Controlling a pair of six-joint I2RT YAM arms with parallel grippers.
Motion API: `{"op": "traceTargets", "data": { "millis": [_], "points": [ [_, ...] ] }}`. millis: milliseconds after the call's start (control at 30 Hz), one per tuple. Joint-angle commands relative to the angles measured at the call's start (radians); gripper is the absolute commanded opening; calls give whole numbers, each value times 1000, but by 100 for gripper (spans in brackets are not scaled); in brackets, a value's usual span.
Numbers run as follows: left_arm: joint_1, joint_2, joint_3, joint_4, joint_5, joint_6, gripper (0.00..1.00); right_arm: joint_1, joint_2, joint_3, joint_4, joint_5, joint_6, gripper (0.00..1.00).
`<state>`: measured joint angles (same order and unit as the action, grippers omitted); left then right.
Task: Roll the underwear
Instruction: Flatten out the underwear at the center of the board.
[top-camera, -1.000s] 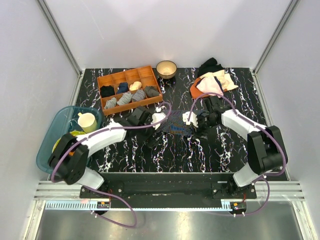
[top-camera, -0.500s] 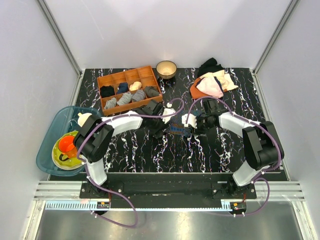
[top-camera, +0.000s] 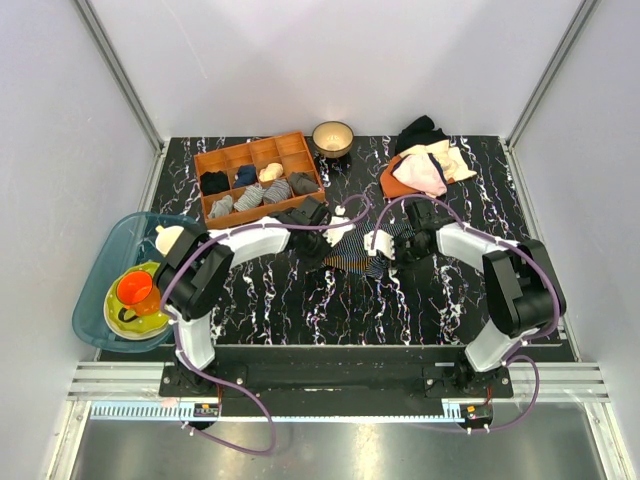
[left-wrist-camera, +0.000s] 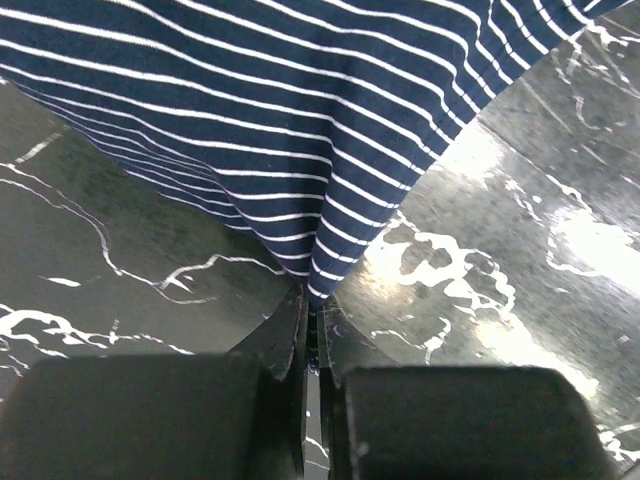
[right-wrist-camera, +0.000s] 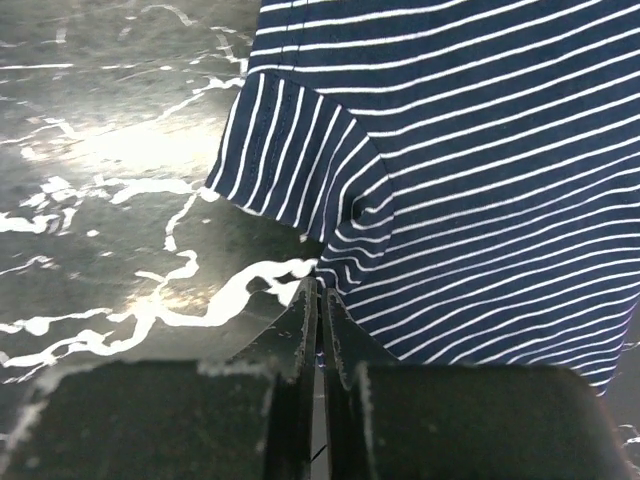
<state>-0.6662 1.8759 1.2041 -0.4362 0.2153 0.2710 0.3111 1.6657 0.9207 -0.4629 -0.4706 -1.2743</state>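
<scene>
The underwear (top-camera: 357, 255), navy cloth with fine pale stripes, lies on the black marbled table between my two arms. My left gripper (top-camera: 322, 243) is at its left edge. In the left wrist view the underwear (left-wrist-camera: 300, 130) tapers into a pinched corner between the jaws of my left gripper (left-wrist-camera: 312, 305), which is shut on it. My right gripper (top-camera: 393, 245) is at the cloth's right edge. The right wrist view shows the underwear (right-wrist-camera: 470, 170) with a fold nipped by my right gripper (right-wrist-camera: 318, 287), also shut on it.
An orange divided tray (top-camera: 259, 176) with rolled cloths stands at the back left, a wooden bowl (top-camera: 332, 136) beside it. A heap of pink, cream and black garments (top-camera: 425, 160) lies at the back right. A teal tub (top-camera: 125, 275) with cups sits at the left edge.
The left arm has moved a little to the right, and both grippers are still at the underwear's side edges.
</scene>
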Motion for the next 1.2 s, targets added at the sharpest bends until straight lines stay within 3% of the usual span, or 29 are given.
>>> {"op": "traceTargets", "data": {
  "millis": [0, 233, 367, 500, 633, 767, 867, 967, 1033, 1067, 1167],
  "points": [
    [-1, -107, 0, -65, 87, -49, 2, 0, -113, 30, -175, -43, 9, 2],
    [-9, -392, -84, -137, 289, -118, 1, 22, -403, 55, -571, -240, -121, 1],
    [-30, -552, -100, -238, 474, -144, 0, 37, -564, 164, -779, -321, -114, 1],
    [-44, -716, -54, -285, 562, -179, 0, 37, -645, 289, -861, -420, -53, 1],
    [-42, -761, 14, -265, 556, -185, 0, 37, -679, 319, -740, -384, 152, 0],
    [0, -645, 55, -172, 492, -194, 0, 36, -630, 207, -403, -162, 343, 0],
    [86, -430, 135, -138, 480, -226, 0, 14, -520, 139, -176, 42, 458, 1],
    [151, -160, 301, -137, 354, -260, 2, -38, -336, 167, 31, 195, 564, 8],
    [172, 21, 415, -147, 261, -294, 7, -65, -174, 248, 90, 332, 611, 7],
    [175, 69, 522, -160, 177, -305, 16, -81, -126, 285, 107, 355, 627, 10],
    [180, 160, 629, -164, 26, -338, 34, -130, -31, 371, 95, 374, 696, 28]
  ]
}}
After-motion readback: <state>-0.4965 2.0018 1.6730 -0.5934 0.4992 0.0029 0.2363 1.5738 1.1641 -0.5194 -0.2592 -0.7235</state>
